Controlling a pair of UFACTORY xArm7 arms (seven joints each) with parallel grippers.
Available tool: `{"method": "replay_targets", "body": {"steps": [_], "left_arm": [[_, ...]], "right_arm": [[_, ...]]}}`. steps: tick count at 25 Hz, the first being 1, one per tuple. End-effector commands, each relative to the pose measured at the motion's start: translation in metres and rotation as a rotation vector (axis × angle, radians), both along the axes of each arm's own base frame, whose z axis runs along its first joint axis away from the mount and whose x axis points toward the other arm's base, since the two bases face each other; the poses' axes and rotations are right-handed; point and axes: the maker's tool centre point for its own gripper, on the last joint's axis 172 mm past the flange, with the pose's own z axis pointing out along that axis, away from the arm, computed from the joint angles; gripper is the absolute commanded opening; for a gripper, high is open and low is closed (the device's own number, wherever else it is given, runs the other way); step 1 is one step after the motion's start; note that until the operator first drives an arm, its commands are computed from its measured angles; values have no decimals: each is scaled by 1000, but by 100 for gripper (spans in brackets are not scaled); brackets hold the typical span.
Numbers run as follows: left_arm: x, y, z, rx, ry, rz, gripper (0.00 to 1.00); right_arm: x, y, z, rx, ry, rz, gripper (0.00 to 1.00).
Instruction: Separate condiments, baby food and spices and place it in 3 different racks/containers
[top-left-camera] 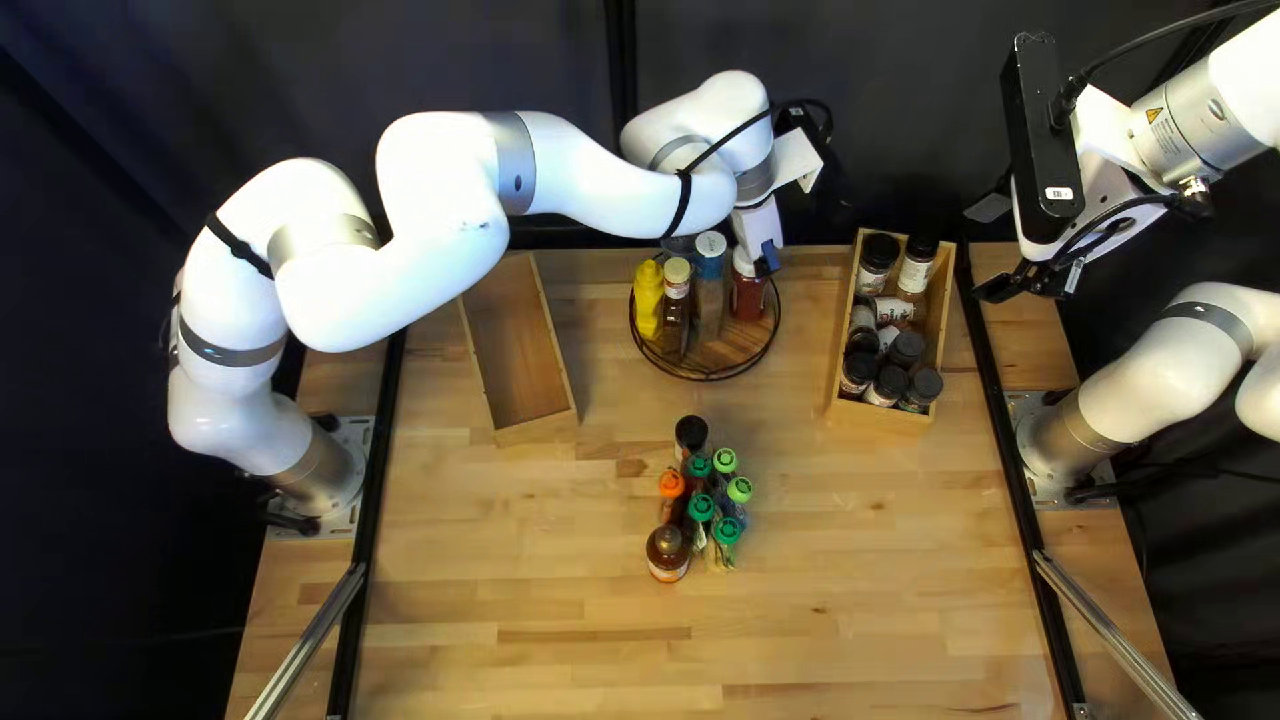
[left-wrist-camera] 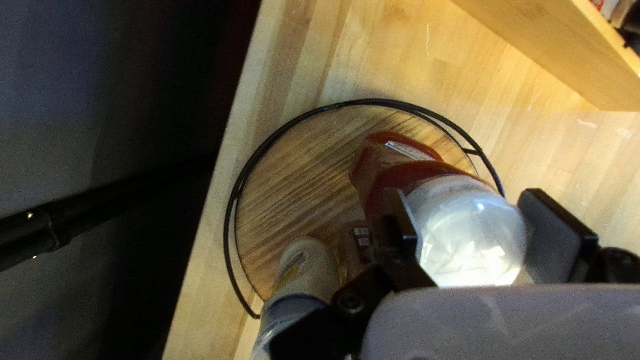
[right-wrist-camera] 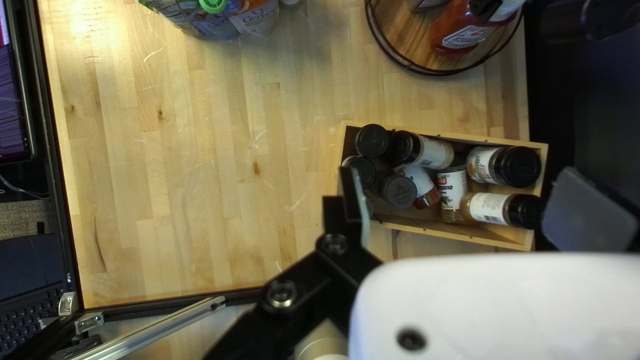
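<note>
At the back centre, a red bottle (left-wrist-camera: 400,157) with a white cap stands on a round wire-rimmed wooden tray (top-left-camera: 727,358). My left gripper (top-left-camera: 752,254) is over it; in the left wrist view the fingers of my left gripper (left-wrist-camera: 470,230) press the cap from both sides. A yellow bottle (top-left-camera: 648,300) and other bottles share the tray. Mid-table stand pouches (top-left-camera: 700,508) with green and orange caps, a brown bottle (top-left-camera: 668,555) and a black-capped jar (top-left-camera: 691,435). Spice jars fill the right wooden box (top-left-camera: 880,416). My right gripper (top-left-camera: 984,250), also my right gripper (right-wrist-camera: 467,208), is open, holding nothing.
A wooden box (top-left-camera: 536,430) with its bare floor showing stands left of the round tray. My left arm (top-left-camera: 574,174) stretches across the back of the table. Black rails (top-left-camera: 380,480) run along both sides, and a dark curtain (top-left-camera: 880,80) hangs behind.
</note>
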Motion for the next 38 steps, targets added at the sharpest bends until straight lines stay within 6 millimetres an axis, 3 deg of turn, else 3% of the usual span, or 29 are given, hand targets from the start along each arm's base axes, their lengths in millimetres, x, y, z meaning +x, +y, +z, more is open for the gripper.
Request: {"method": "replay_targets", "body": {"steps": [1,2,3,4,5,6,13,17,20,24,30,31,35,38], "left_arm": [[0,-2,-8,-7,2,2,0],[1,-3,-8,-7,3,2,0],[1,-5,-6,-5,3,0,20],[1,-5,-5,-2,4,0,81],[1,-8,0,7,7,-1,95],[0,-10,6,16,9,-2,100],[1,-37,46,60,36,-43,100],[-5,-71,74,61,68,-107,100],[-19,-112,92,40,105,-189,100],[-60,-170,108,-18,131,-374,100],[-115,-242,115,-66,136,-611,100],[-131,-264,115,-70,136,-659,100],[-163,-310,108,-74,156,-774,100],[-200,-352,101,-68,179,-881,100]], "right_arm": [[0,0,0,0,0,0,100],[0,0,0,0,0,0,100],[0,0,0,0,0,0,100],[0,0,0,0,0,0,100],[0,0,0,0,0,0,100],[0,0,0,0,0,0,100],[0,0,0,0,0,0,100],[0,0,0,0,0,0,100],[0,0,0,0,0,0,100],[0,0,0,0,0,0,100],[0,0,0,0,0,0,100],[0,0,0,0,0,0,100],[0,0,0,0,0,0,100],[0,0,0,0,0,0,100]]}}
